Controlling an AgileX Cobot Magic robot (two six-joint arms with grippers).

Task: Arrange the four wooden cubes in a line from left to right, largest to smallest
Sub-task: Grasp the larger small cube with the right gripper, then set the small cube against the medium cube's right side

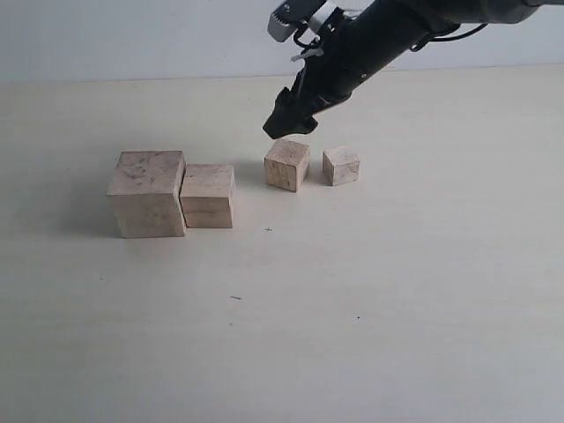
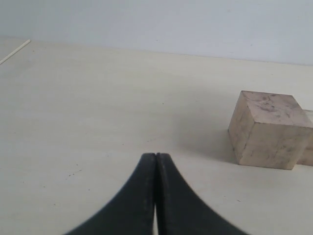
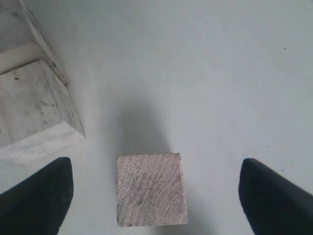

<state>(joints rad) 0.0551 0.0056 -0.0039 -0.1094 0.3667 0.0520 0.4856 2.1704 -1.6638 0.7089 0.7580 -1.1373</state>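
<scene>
Four wooden cubes stand in a row on the pale table. The largest cube (image 1: 145, 192), speckled on top, touches the second cube (image 1: 209, 196). After a gap come the third cube (image 1: 287, 164) and the smallest cube (image 1: 340, 166). My right gripper (image 1: 289, 123) hovers open just above the third cube (image 3: 150, 190), which lies between its spread fingers (image 3: 39, 196) without touching them. The second cube (image 3: 34, 110) sits beyond it. My left gripper (image 2: 156, 155) is shut and empty, well above the table, apart from the largest cube (image 2: 269, 128). It is outside the exterior view.
The table (image 1: 352, 308) is pale and bare round the cubes, apart from a few small dark specks. A light wall (image 1: 132, 35) rises behind its far edge. The right arm (image 1: 388, 35) reaches in from the upper right.
</scene>
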